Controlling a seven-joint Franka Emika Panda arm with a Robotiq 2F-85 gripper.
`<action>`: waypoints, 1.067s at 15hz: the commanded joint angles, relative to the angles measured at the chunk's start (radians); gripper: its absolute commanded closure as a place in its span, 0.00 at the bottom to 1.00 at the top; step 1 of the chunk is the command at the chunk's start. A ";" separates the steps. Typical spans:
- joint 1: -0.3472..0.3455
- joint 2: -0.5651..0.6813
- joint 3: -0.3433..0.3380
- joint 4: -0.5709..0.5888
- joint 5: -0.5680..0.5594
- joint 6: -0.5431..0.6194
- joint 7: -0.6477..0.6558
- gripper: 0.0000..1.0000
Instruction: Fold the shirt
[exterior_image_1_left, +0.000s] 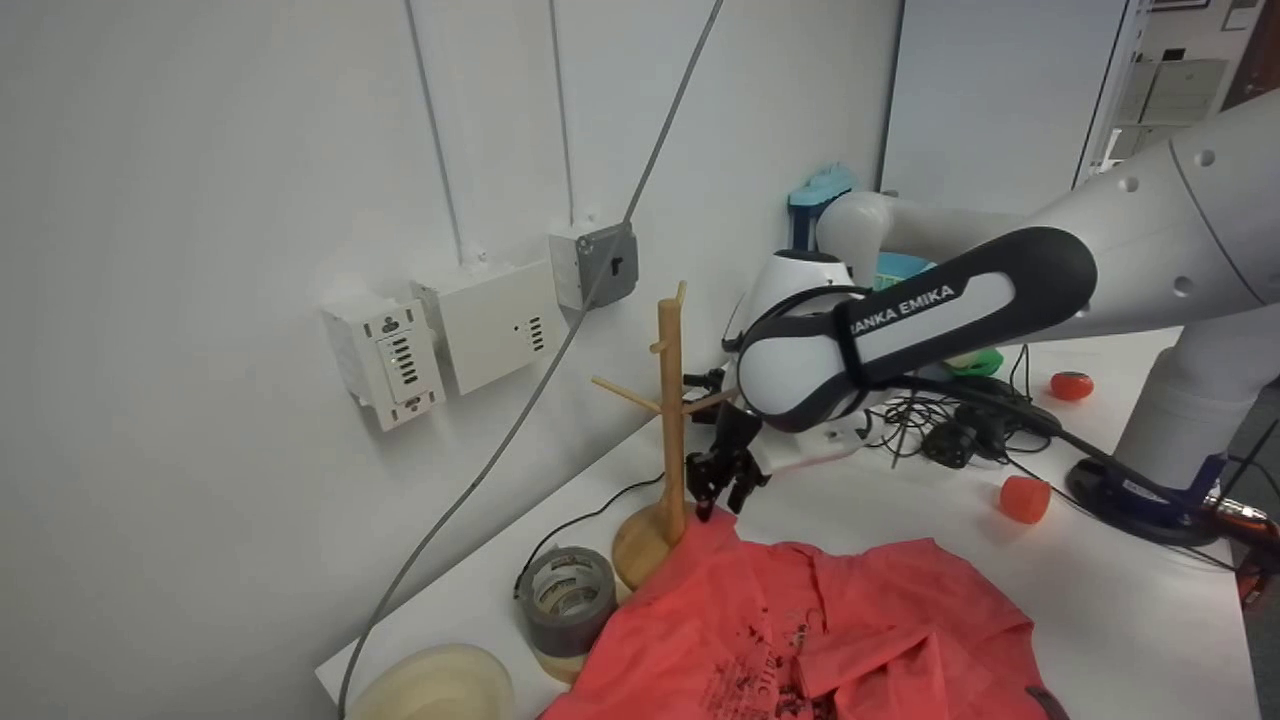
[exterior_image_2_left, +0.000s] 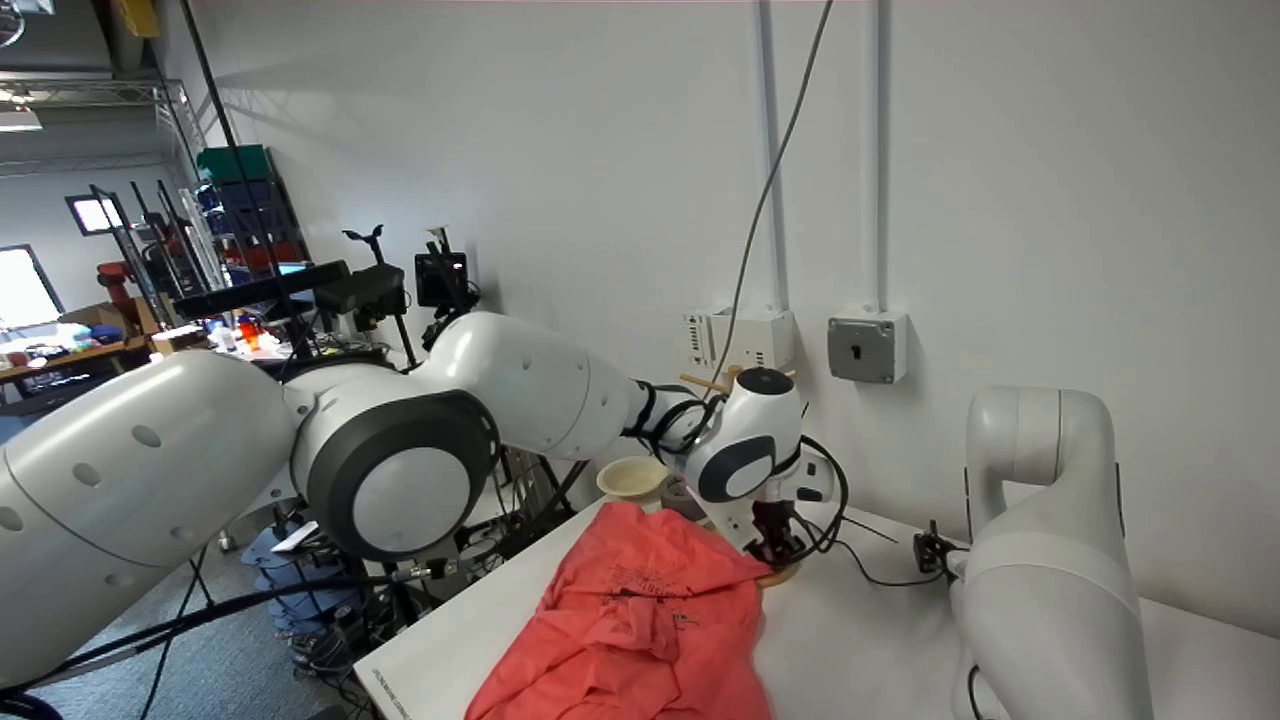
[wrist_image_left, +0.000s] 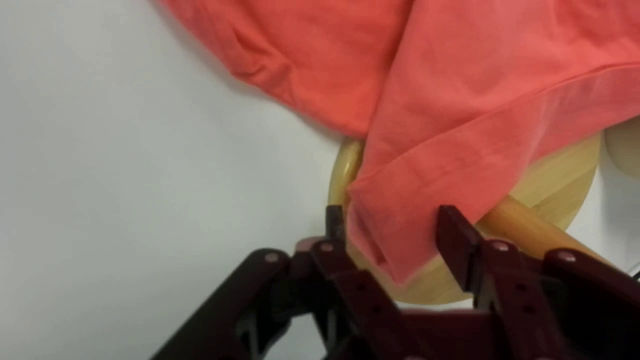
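Observation:
The coral-red shirt (exterior_image_1_left: 760, 630) lies wrinkled on the white table, with dark print on it. It also shows in an exterior view (exterior_image_2_left: 640, 620) and in the wrist view (wrist_image_left: 460, 100). One narrow end of it, likely a sleeve, lies over the round base of the wooden peg stand (exterior_image_1_left: 672, 420). My gripper (wrist_image_left: 392, 225) is open, with its fingertips either side of that end. In both exterior views the gripper (exterior_image_1_left: 722, 498) (exterior_image_2_left: 775, 550) points down at the shirt's corner beside the stand. I cannot tell whether the fingers touch the cloth.
The stand's post and pegs rise right beside the gripper. A grey tape roll (exterior_image_1_left: 570, 600) and a cream bowl (exterior_image_1_left: 435, 685) stand near the wall. A red cup (exterior_image_1_left: 1024, 498), a small red object (exterior_image_1_left: 1071, 386) and black cables lie nearer the base. Another white arm (exterior_image_2_left: 1050, 560) stands close by.

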 joint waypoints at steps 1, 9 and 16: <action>-0.001 0.044 0.007 0.088 -0.004 -0.056 0.003 0.17; -0.009 0.078 0.018 0.140 0.007 -0.075 0.002 0.80; 0.006 0.033 -0.002 0.085 0.005 -0.040 0.060 0.99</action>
